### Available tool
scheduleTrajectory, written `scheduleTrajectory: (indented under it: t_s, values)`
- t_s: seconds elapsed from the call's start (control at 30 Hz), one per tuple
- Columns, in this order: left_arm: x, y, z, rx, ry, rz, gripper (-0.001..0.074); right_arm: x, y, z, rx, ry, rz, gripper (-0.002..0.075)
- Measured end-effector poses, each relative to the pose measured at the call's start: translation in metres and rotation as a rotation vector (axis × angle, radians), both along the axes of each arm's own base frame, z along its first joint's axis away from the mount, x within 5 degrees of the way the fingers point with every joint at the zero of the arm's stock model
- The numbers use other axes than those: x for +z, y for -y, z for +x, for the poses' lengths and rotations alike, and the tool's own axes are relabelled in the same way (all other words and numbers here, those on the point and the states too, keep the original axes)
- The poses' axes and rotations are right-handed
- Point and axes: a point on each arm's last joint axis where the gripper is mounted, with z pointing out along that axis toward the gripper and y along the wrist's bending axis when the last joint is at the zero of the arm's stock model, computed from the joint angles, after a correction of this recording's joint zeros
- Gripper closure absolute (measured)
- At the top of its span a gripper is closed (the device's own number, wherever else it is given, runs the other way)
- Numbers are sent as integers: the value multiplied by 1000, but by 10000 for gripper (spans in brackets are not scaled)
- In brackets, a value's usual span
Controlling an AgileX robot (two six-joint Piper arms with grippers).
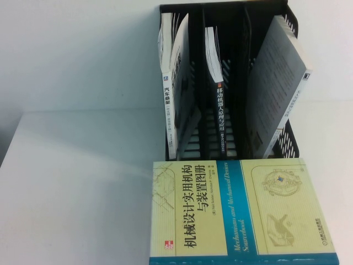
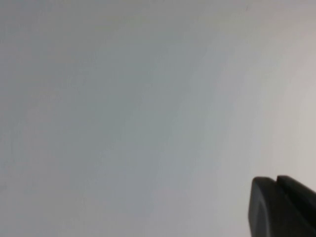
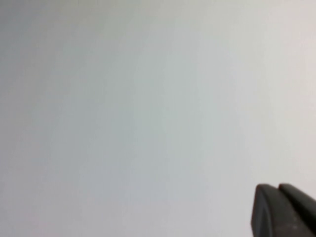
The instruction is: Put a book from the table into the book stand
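The book point(image 1: 242, 210) lies flat on the white table point(image 1: 83, 182) at the front, right of centre, just in front of the book stand. It has a pale yellow cover and a teal-blue band. The black book stand point(image 1: 238, 66) stands upright at the back. Neither arm shows in the high view. My left gripper point(image 2: 275, 178) shows only in the left wrist view, fingers together, over a plain white surface. My right gripper point(image 3: 278, 186) shows only in the right wrist view, fingers together, over the same kind of plain white surface. Neither holds anything.
Each compartment of the stand holds a book: a white one point(image 1: 175, 83) on the left, a thin black-spined one point(image 1: 218, 110) in the middle, a pale one point(image 1: 281, 83) leaning on the right. The table's left edge point(image 1: 14, 138) runs diagonally.
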Motion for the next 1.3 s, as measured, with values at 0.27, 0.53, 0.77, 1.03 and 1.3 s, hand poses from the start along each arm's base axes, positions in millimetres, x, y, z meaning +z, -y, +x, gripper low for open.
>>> scheduleTrajectory:
  t_s: [0.27,0.53,0.77,1.03,1.3]
  values:
    - [32,-1,-8,36,17,17,738,82,12,-35,-158,120,2,729]
    - [58,-4,-10,142,-191,99,738,139,15,-34,-339,25,-167,729]
    - [47,-5,13,107,-453,66,738,141,19,9,-450,-201,-301,729]
    - [48,-5,17,82,-456,18,738,146,44,6,-506,-300,117,729]
    - [46,-5,17,56,-478,-17,738,199,-17,-6,-344,-16,-830,729]
